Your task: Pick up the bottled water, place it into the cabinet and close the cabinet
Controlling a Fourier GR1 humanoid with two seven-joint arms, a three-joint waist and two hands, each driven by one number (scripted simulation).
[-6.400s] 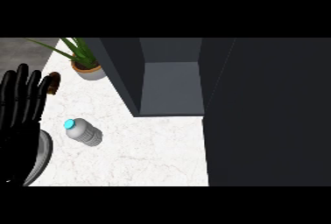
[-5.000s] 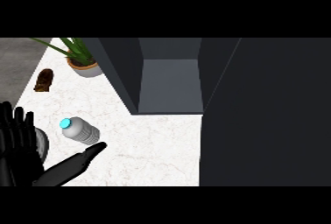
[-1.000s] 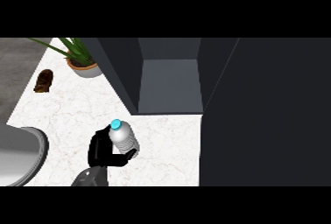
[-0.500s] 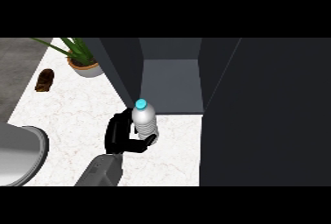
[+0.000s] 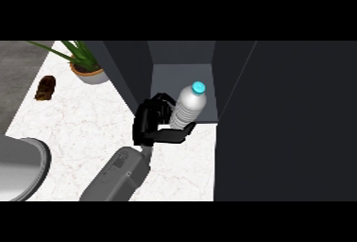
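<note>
we see one hand (image 5: 155, 124), which by its place could be either arm's, so we leave the side unnamed. its fingers and thumb curl round the lower body of the bottled water (image 5: 187, 108), grasping it. the bottle leans to the right, blue cap at 1 o'clock, at the front edge of the open cabinet (image 5: 182, 78). the grey forearm (image 5: 118, 175) enters from 6 o'clock. on the white marble counter (image 5: 77, 120), a potted plant (image 5: 85, 66) sits at 10 o'clock, a brown object (image 5: 46, 88) just beside it.
</note>
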